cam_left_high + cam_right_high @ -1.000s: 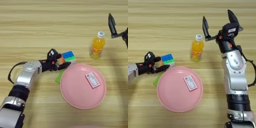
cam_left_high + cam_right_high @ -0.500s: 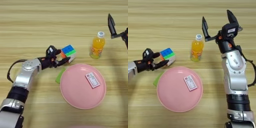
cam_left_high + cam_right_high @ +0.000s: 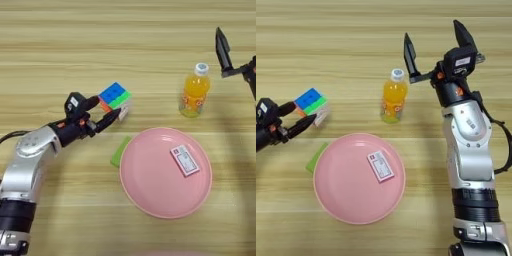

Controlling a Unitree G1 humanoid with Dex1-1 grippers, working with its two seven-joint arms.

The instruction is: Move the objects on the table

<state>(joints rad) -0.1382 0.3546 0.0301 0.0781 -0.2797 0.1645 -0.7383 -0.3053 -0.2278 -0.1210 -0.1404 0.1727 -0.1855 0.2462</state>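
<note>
1. My left gripper (image 3: 102, 111) is in the left middle of the frame, and its two black fingers are closed around the multicoloured puzzle cube (image 3: 114, 96), which appears lifted a little above the light wooden table (image 3: 60, 45).
2. The cube lies at the tip of this gripper, up and to the left of the large round pink plate (image 3: 150, 192); the small green rectangular block (image 3: 119, 151) rests at the plate's left rim, partly under it.
3. My right gripper (image 3: 433, 42) hovers in the upper right with fingers spread wide, holding nothing, just right of the small orange juice bottle with white cap (image 3: 393, 96).
4. The pink-white card (image 3: 184, 160) lies on the plate.
5. I judge the upper left has much free room.
</note>
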